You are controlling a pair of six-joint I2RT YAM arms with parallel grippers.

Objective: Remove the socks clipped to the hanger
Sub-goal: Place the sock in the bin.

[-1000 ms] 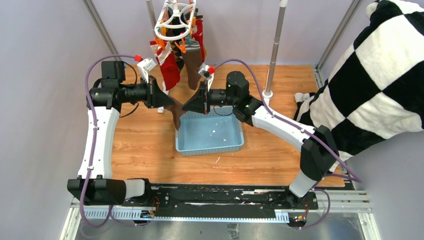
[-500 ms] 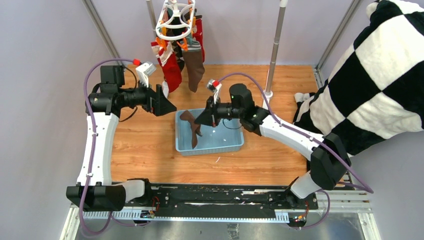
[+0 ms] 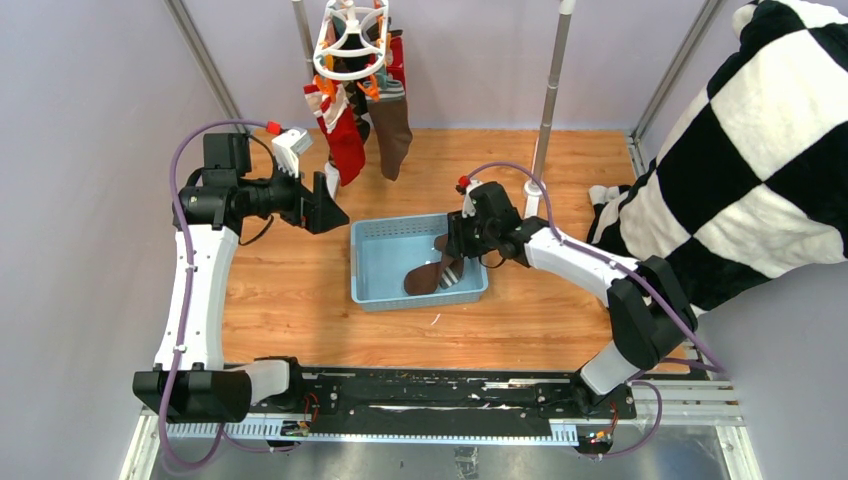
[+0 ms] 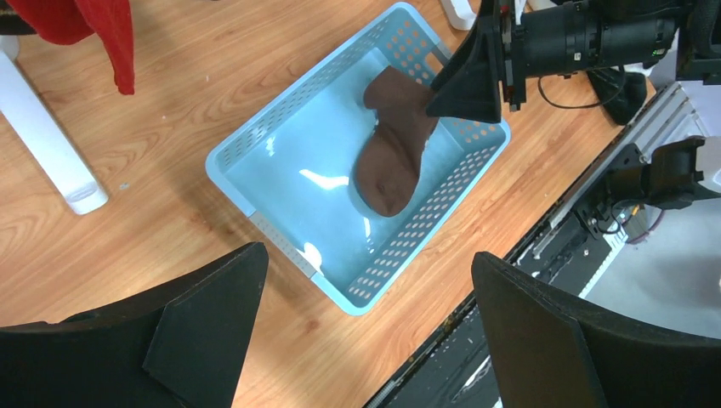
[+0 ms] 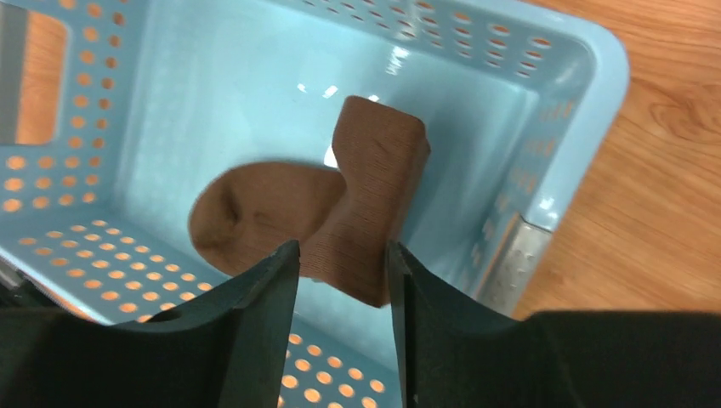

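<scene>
The white ring hanger hangs at the back with a red sock and a brown sock still clipped to it. Another brown sock lies in the light blue basket, its cuff end raised. My right gripper is low over the basket's right side, jaws apart just above that cuff, gripping nothing. My left gripper hovers left of the basket, wide open and empty, below the red sock.
A black-and-white checkered blanket fills the right side. The grey rail stand's pole rises behind the basket, and its white foot lies by the red sock. The black mounting rail runs along the near edge.
My right arm carried the brown sock from the basket's left edge to its right side, lowered and opened its jaws, leaving the sock in the basket. My left gripper opened and drew back slightly.
</scene>
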